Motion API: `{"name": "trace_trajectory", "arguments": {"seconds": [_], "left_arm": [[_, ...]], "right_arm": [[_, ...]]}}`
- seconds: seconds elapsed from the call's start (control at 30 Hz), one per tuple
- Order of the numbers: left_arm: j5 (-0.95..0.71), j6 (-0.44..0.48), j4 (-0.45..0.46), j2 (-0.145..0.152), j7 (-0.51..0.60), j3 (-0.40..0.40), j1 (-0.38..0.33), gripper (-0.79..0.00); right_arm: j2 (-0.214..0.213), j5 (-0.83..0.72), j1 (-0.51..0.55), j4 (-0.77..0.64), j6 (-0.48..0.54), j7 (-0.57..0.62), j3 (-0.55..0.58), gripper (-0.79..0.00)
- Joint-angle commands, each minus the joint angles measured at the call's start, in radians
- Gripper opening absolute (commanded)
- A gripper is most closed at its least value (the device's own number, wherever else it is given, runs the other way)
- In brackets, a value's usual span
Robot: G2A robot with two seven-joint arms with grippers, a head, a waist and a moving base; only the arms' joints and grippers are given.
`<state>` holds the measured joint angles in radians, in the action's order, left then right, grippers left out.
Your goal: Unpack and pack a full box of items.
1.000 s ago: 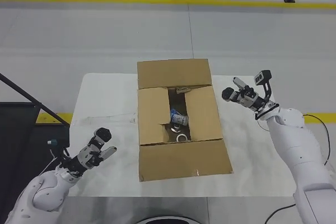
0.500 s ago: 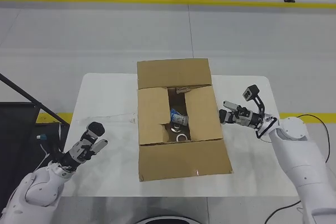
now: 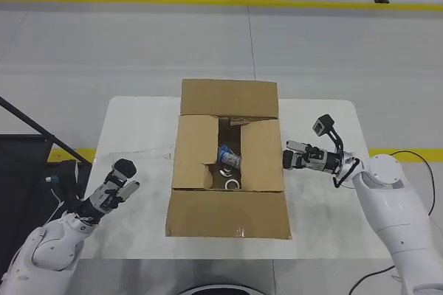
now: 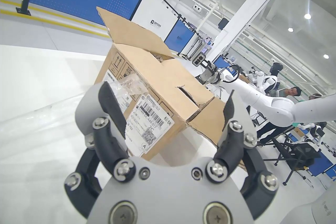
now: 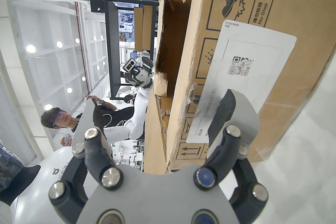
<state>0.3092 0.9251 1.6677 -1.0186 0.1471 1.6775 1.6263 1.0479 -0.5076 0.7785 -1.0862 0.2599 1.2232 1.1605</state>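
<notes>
We see the cardboard box (image 3: pixel 229 214) in the middle of the white surface (image 3: pixel 133 125). Its far and near flaps are spread outward, and its left and right flaps lie partly over the opening. Through the gap between those two flaps we make out a blue-and-white packet (image 3: pixel 233 156) and, just nearer, a white ring (image 3: pixel 232 184). What else lies deeper in the box we cannot tell. The left flap has a torn notch on its inner edge.

The right tool (image 3: pixel 288 159) is at the box's right wall, level with its middle, with its fingers spread wide. In the right wrist view the right tool (image 5: pixel 160 101) straddles the wall's upper edge: one pad (image 5: pixel 223 114) lies in front of the white label (image 5: pixel 246 62) on the box (image 5: pixel 294 25), the other stands above the rim. We cannot tell whether either pad touches the cardboard.

The left tool (image 3: pixel 125 179) hangs over the near left part of the surface, well apart from the box, pointing towards it. In the left wrist view the left tool (image 4: pixel 168 96) is wide and holds nothing, with the box (image 4: pixel 162 78) ahead of it.

A crumpled clear film (image 3: pixel 144 155) lies on the surface left of the box.
</notes>
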Motion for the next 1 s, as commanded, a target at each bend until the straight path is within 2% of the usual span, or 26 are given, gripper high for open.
{"name": "trace_trajectory", "arguments": {"seconds": [0.0,0.73,0.83,0.97], "left_arm": [[0.000,0.000,0.000,0.000,0.000,0.000,0.000,0.000],[0.001,-0.003,0.003,0.000,-0.001,0.000,-0.001,0.000],[0.018,-0.021,0.022,-0.003,-0.009,-0.007,-0.010,0.000],[0.012,-0.010,0.026,-0.006,-0.039,-0.001,-0.015,0.000]], "right_arm": [[0.000,0.000,0.000,0.000,0.000,0.000,0.000,0.000],[0.000,0.000,0.000,0.000,0.000,0.000,0.000,0.000],[0.000,0.002,0.020,-0.026,0.006,-0.043,0.007,0.000],[-0.008,0.001,0.068,-0.076,0.080,-0.149,0.061,0.000]]}}
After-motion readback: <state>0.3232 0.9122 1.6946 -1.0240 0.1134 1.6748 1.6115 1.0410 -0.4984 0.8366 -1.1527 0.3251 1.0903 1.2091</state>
